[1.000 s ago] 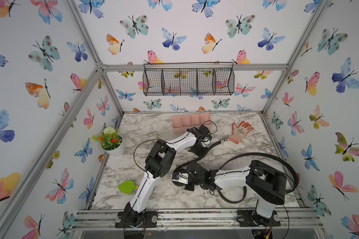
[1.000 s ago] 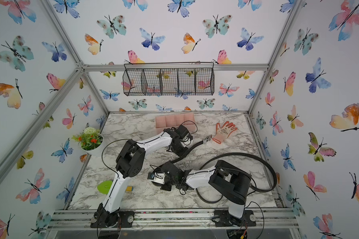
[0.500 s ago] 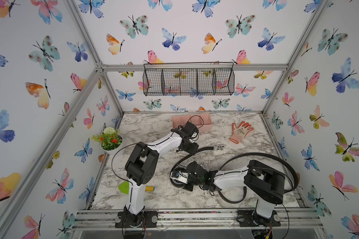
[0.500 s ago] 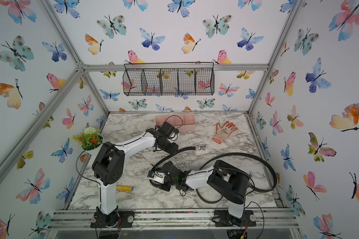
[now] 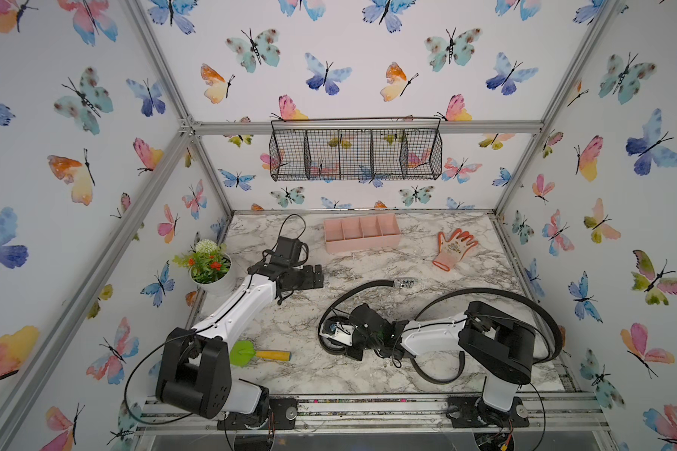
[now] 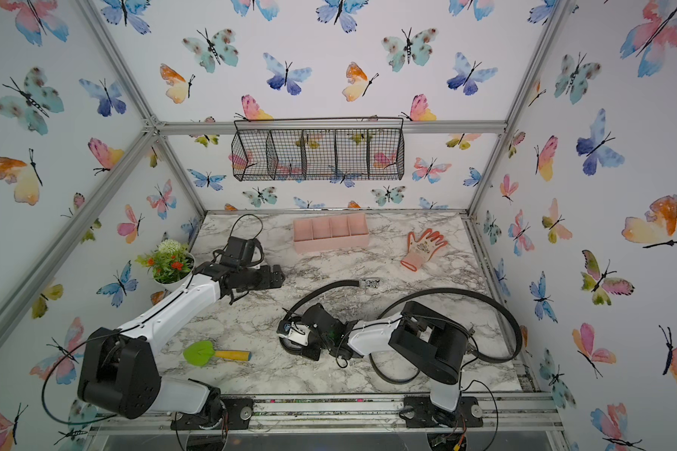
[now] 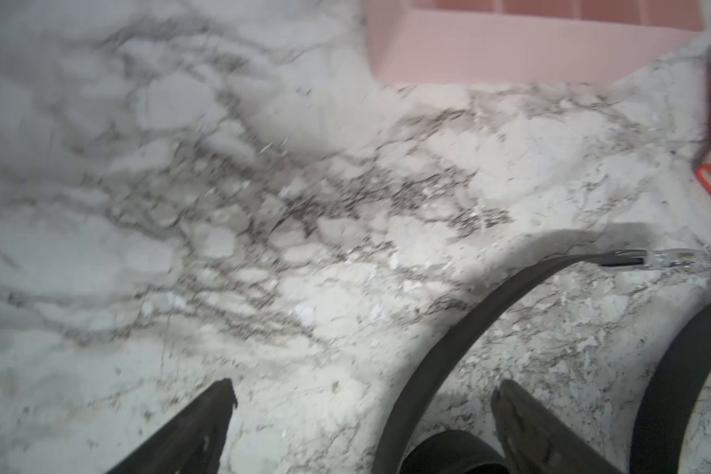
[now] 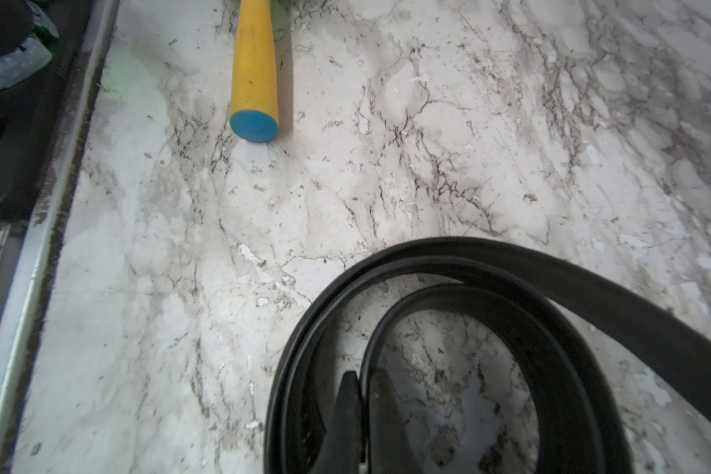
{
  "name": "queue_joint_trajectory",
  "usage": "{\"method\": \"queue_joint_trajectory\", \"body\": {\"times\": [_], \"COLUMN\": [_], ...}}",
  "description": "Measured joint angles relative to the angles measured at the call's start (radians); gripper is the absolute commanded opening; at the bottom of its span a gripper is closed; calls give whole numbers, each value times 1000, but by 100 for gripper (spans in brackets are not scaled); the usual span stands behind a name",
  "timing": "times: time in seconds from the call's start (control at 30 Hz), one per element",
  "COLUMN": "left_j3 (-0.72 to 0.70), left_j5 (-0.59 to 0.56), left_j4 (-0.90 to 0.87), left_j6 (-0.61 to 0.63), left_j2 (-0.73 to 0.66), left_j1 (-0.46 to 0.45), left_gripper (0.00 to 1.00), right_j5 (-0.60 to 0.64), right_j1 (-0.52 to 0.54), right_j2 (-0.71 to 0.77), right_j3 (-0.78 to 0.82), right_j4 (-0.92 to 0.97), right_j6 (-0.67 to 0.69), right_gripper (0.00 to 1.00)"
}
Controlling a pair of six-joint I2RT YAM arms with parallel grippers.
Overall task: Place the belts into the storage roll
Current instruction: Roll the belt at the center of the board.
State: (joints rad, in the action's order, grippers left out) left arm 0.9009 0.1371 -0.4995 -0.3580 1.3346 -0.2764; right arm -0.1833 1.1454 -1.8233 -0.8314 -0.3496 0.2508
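Now two belts [image 5: 358, 288] [image 5: 485, 291]; left end effector [image 5: 316, 277] released, right end effector [image 8: 364, 379] grasping one.

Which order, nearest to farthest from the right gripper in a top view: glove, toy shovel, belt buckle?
From the right gripper, jaws shut on the belt:
1. Toy shovel, to its left, near the front edge.
2. Belt buckle, farther back, mid-table.
3. Glove, back right.

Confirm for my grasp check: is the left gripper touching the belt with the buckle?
Apart. In both top views bare marble tabletop shows between the left gripper, jaws open, and the belt with the buckle lying on the table.
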Motion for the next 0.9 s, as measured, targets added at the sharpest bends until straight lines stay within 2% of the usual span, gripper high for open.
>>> {"method": "queue_joint_trajectory", "body": {"times": [0.07,0.13,0.3,0.37,0.4,0.5,0.53,0.63,0.73,0.9], "left_j3": [-149,-240,-333,-346,-351,-364,-366,-368,-375,-387], "left_j5": [76,139,292,332,350,385,393,400,384,377], "left_j4": [14,25,80,108,122,150,157,175,184,185], "left_j6": [-53,-97,-189,-202,-208,-220,-224,-229,-233,-235], "left_j2": [-100,-159,-195,-197,-197,-196,-195,-173,-148,-126], "left_j1": [47,52,39,39,36,22,14,-28,-56,-95], "left_gripper": [98,99,100,91,82,76,71,70,65,65], "right_j5": [-1,-1,-2,-3,-4,-5,-5,-5,-8,-18], "right_j1": [0,0,0,0,0,0,0,0,0,0], "right_j2": [0,0,0,0,0,0,0,0,2,2], "right_j3": [0,0,0,-3,-5,-12,-12,-13,-13,-13], "right_j4": [1,2,3,8,13,27,29,31,39,39], "right_j6": [-1,-3,-7,-8,-8,-9,-10,-14,-20,-23], "right_gripper": [3,3,3,3,3,3,3,3,3,3]}}
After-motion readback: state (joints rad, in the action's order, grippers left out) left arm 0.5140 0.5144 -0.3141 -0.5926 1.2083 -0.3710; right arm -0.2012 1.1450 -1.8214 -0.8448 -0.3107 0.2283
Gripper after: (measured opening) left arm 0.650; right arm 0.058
